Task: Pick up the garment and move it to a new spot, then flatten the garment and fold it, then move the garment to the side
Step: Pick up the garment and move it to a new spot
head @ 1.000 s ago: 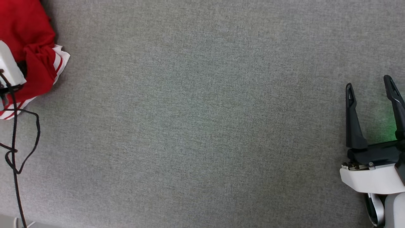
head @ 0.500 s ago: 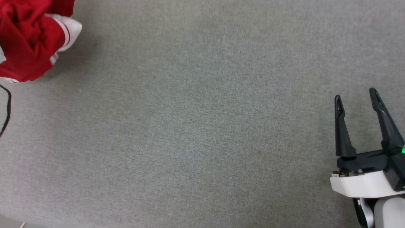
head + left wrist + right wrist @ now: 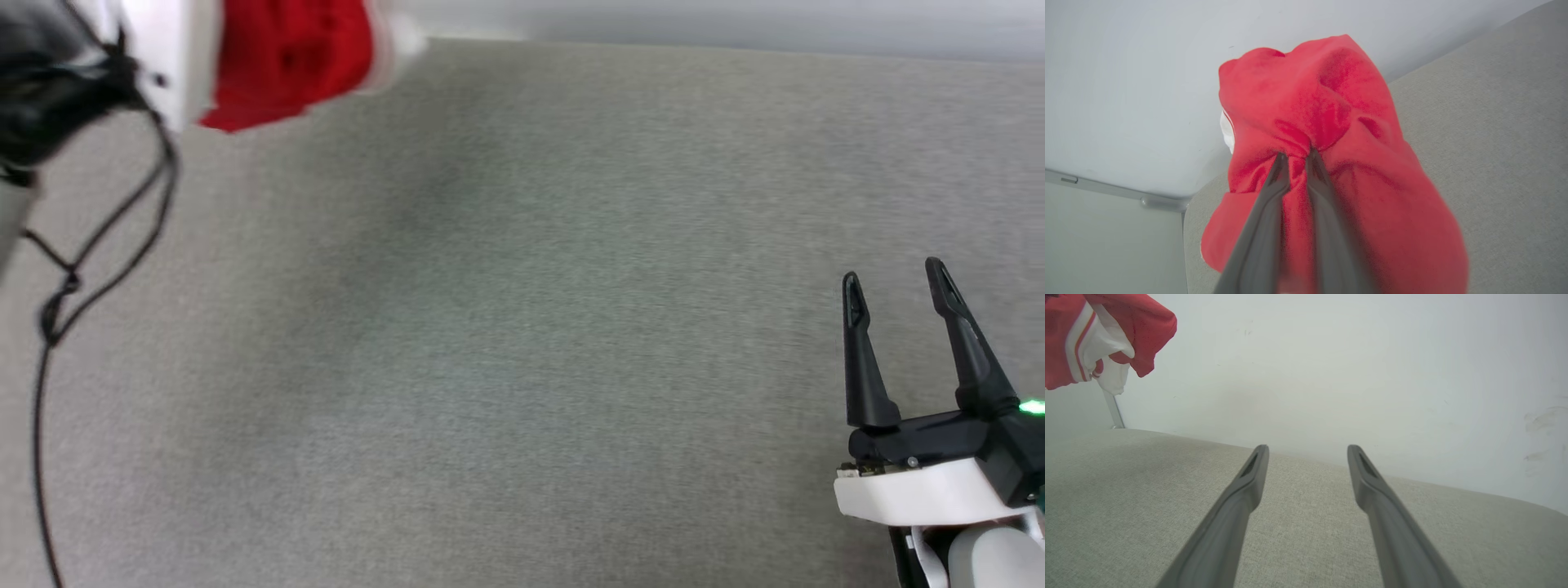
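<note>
Left wrist view: my left hand (image 3: pixel 1297 157) pinches a fold of the bunched red shirt (image 3: pixel 1339 106), held above the far left corner of the grey worktop (image 3: pixel 1494 143). Head view: my right hand (image 3: pixel 893 271) hovers spread and empty, well apart from it.

The garment (image 3: pixel 286 61) raised off the worktop (image 3: pixel 522 327) left edge by left gripper (image 3: pixel 1296 157), now hanging above far left corner, head camera tilted up.

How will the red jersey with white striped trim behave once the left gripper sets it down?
Probably floppy: the red fabric jersey bunches and droops around the left gripper, shut on one fold. Likely light: one pinch holds it whole. It would probably land crumpled.
</note>
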Motion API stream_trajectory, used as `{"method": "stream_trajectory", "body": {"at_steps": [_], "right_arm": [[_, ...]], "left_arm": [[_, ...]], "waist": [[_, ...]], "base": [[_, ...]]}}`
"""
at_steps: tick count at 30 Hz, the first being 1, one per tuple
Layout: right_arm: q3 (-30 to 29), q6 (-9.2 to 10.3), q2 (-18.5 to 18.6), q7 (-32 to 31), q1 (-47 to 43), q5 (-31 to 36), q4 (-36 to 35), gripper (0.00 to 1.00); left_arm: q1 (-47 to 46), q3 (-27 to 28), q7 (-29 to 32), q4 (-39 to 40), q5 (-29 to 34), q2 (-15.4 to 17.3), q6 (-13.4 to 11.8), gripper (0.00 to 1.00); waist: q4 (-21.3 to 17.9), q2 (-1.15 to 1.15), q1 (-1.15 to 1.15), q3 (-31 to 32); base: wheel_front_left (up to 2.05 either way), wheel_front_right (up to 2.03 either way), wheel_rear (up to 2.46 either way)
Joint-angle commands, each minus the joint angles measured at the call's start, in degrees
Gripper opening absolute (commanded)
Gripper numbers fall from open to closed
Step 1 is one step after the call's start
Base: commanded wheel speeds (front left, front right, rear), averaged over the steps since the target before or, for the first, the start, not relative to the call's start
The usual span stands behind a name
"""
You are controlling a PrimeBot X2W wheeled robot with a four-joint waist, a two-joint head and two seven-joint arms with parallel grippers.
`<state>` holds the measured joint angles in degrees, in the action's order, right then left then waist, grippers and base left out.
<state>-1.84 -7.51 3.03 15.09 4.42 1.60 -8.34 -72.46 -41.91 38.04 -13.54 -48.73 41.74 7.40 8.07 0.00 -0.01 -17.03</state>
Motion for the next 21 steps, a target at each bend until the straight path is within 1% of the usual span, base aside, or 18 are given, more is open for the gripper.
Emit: {"method": "stream_trajectory", "body": {"at_steps": [1, 6, 7, 8, 13, 15, 18, 21], "right_arm": [[0.0, 0.03, -0.2, 0.1, -0.7, -0.9, 0.3, 1.00], [-0.4, 0.03, -0.2, 0.1, -1.2, -2.0, 0.4, 1.00], [-0.5, 0.03, -0.2, 0.1, -1.1, -2.3, 0.5, 1.00], [-0.5, 0.04, -0.2, 0.1, -1.1, -2.4, 0.6, 1.00], [-0.8, 0.04, -0.2, 0.1, -1.0, -3.0, 0.7, 1.00], [-0.8, 0.04, -0.2, 0.1, -1.0, -3.1, 0.7, 1.00], [-0.9, 0.03, -0.2, 0.1, -1.1, -3.3, 0.8, 1.00], [-1.1, 0.04, -0.2, 0.1, -1.0, -3.2, 1.1, 1.00]], "left_arm": [[-1.0, -1.3, -0.1, 0.8, 0.0, -1.3, 0.0, 0.00], [-1.2, -7.8, -0.9, 2.0, -0.2, -6.9, 0.0, 0.00], [0.1, -12.8, -1.6, 2.1, -0.4, -9.9, 0.0, 0.00], [0.7, -14.3, -1.9, 2.1, -0.7, -10.6, 0.0, 0.00], [3.7, -22.9, -3.8, 0.7, -1.9, -12.5, 0.0, 0.00], [5.6, -26.0, -5.4, -0.4, -3.0, -13.0, 0.0, 0.00], [8.8, -29.0, -7.9, -2.5, -4.6, -14.2, 0.0, 0.00], [12.7, -30.7, -9.1, -4.1, -5.1, -15.8, 0.0, 0.00]], "waist": [[-2.9, 0.00, 0.01, 1.6], [-6.6, 0.00, 0.01, 2.0], [-8.4, 0.00, 0.01, 1.9], [-8.8, 0.00, 0.01, 1.8], [-10.7, 0.00, 0.01, 1.3], [-11.1, 0.00, 0.01, 1.2], [-11.4, 0.00, 0.01, 1.0], [-11.5, 0.00, 0.01, 0.9]], "base": [[0.00, 0.00, 0.00], [0.00, 0.00, 0.00], [0.00, 0.00, 0.00], [0.00, 0.00, 0.00], [0.00, 0.00, 0.00], [0.00, 0.00, 0.00], [0.00, 0.00, 0.00], [0.00, 0.00, 0.00]]}}
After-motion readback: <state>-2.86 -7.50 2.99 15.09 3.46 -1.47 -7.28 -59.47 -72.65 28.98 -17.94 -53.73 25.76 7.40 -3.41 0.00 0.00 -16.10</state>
